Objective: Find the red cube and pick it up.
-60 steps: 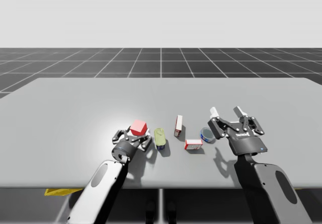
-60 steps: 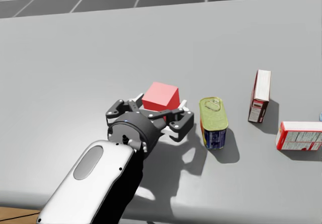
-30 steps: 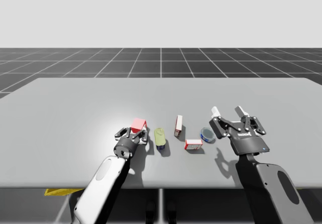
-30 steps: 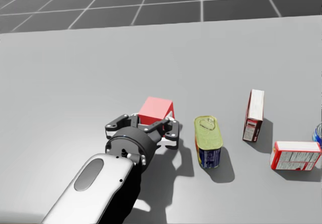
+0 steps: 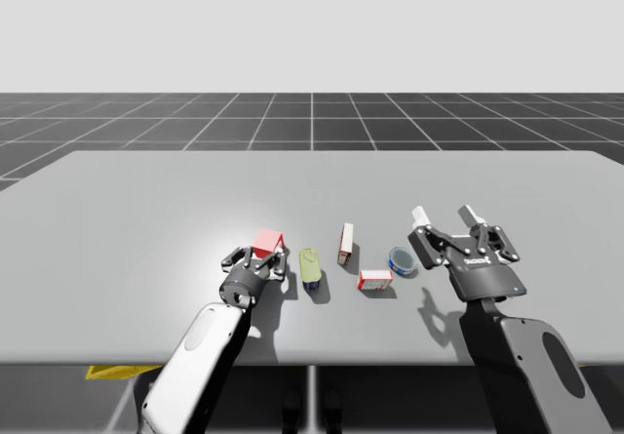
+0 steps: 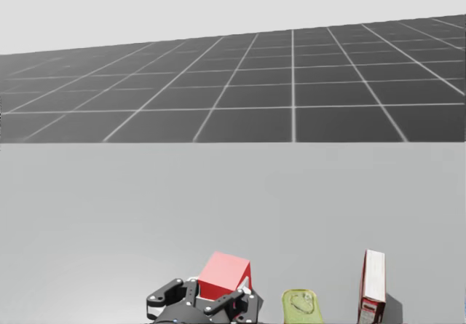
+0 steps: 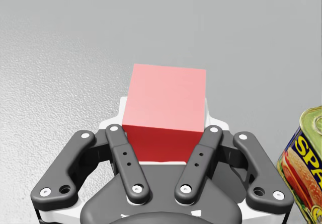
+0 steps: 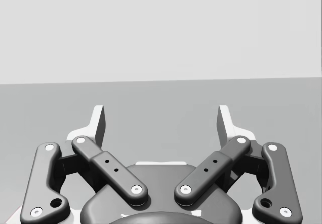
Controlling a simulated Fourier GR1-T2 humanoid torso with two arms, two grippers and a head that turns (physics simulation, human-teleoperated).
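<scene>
I'm working in a simulated test space: a plain grey table (image 5: pixel 117 219) stands on a dark floor (image 5: pixel 312 122) ruled in a grid that runs to a flat horizon under a blank pale backdrop (image 5: pixel 312 24). A red cube (image 5: pixel 268 240), a green can (image 5: pixel 310 266) and a small box (image 5: pixel 345 243) serve as props. I can't identify the yellow patch (image 5: pixel 122 371) below the table's near edge.

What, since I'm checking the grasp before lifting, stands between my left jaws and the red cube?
Nothing visible does. The red cube sits inside the left gripper, whose jaws touch two opposite sides of it. The yellow-topped can stands beside the gripper, apart from the cube.
</scene>
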